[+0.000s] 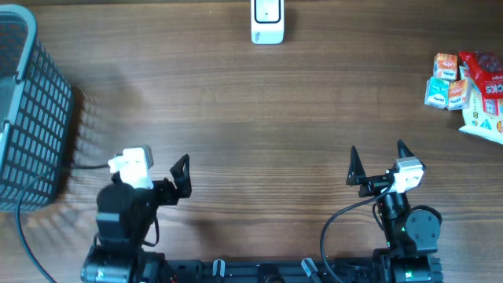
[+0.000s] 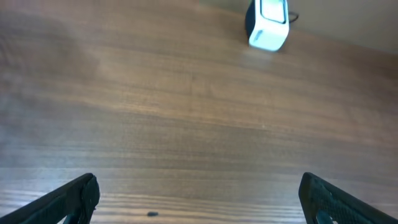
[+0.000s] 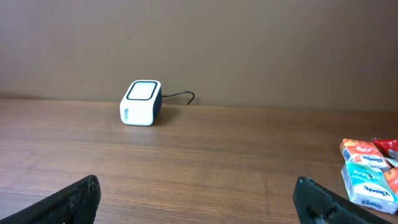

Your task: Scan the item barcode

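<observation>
The bench (image 1: 236,118) is viewed from straight above. Low, forward-facing wrist views are given; the scanner (image 1: 267,22) is shared throughout.

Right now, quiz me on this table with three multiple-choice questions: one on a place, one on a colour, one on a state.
1. Where is the scanner? A far edge, middle. B near right corner. C near left corner.
2. What colour is the basket? A red. B yellow. C grey.
3. How is the right end effector? A shut tight. B open, empty. C out of sight.

Answers: 1 A, it stands at the far middle in the overhead view. 2 C, its mesh wall is grey. 3 B, its fingers are spread with nothing between them.
</observation>
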Controlling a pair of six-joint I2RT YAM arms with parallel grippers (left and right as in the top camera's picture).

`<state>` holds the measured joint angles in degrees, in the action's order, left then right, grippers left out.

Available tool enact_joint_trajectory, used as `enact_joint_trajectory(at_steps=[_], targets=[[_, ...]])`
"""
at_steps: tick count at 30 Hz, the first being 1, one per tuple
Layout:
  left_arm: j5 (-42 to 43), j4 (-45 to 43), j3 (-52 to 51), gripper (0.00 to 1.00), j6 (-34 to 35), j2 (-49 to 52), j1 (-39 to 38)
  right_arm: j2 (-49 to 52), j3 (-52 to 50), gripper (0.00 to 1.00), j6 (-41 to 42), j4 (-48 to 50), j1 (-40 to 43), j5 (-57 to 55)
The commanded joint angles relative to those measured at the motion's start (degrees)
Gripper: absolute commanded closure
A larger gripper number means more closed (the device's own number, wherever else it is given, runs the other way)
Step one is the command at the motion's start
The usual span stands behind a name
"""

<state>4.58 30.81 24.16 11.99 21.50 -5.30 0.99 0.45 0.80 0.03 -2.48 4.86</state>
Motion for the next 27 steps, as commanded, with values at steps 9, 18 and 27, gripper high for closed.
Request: enact_joint_trajectory(at_steps=[9, 18, 27], targets=[[-0.11, -12.66, -12.98, 0.00, -1.77, -16.70, 2.23, -0.72, -0.15, 0.00, 0.70, 0.09, 0.09, -0.57], [-0.13, -22.25, -18.64, 0.00, -1.75, -21.33, 4.76, -0.72, -0.15, 0.00, 0.72, 0.09, 0.09, -0.57], [-0.15, -31.71, -23.85, 0.00, -1.75, -21.33, 4.90, -0.72, -0.15, 0.00, 0.70, 0.09, 0.09, -0.57]])
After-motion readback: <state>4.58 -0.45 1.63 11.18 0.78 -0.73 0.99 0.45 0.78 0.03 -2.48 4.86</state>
